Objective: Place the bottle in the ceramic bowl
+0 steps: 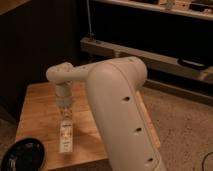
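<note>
**Camera view (the only view)**

- Item 1, gripper (66, 116): hangs at the end of the white arm (120, 110), over the front left part of the wooden bench (40, 105). It points down at a slight tilt. The jaws look clamped on the upper, cap end of the bottle, though their outline blends with the wrist above.
- Item 2, the bottle (65, 137): slim and white with a dark-printed label, upright under the gripper with the cap end up. It is near the bench's front edge, right of the front left corner. Whether its base touches the wood or hangs just clear cannot be told.
- Item 3, the ceramic bowl (22, 156): round, glossy black, at the bench's front left corner, near the bottle but apart from it. Nothing shows inside it.
- Item 4, background: a metal rail (150, 55) beyond the bench's far edge, and speckled floor (185, 125) to the right.

**Progress:** the grasp appears made. Carrying the bottle over to the bowl and releasing it are not yet done.

**Hidden or unclear:**
- The bowl is cut by the lower edge of the frame, so its near rim is missing. Whether it rests on the bench or just off the corner is uncertain.
- The arm's bulky link covers the bench's right half.
- The label's print is unreadable.
</note>
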Action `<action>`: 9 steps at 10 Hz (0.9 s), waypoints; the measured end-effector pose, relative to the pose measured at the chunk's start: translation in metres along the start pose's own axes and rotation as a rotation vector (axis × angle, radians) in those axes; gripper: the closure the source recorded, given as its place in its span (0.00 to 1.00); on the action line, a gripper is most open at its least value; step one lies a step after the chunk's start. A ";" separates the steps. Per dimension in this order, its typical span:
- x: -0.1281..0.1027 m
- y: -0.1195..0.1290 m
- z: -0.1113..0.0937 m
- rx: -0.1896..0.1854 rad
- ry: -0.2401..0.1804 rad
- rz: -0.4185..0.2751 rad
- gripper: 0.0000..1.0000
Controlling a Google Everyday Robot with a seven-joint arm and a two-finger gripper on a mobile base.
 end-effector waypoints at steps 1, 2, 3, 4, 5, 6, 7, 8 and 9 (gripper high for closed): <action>-0.004 0.024 -0.009 -0.010 0.013 -0.024 1.00; -0.005 0.042 -0.016 -0.017 0.020 -0.042 1.00; -0.003 0.061 -0.025 -0.032 0.026 -0.065 1.00; 0.003 0.075 -0.033 -0.052 0.028 -0.081 1.00; 0.009 0.086 -0.037 -0.075 0.028 -0.084 1.00; 0.011 0.087 -0.037 -0.092 0.026 -0.071 1.00; 0.013 0.084 -0.037 -0.103 0.024 -0.056 1.00; 0.020 0.074 -0.033 -0.112 0.028 -0.016 1.00; 0.026 0.064 -0.028 -0.118 0.033 0.015 1.00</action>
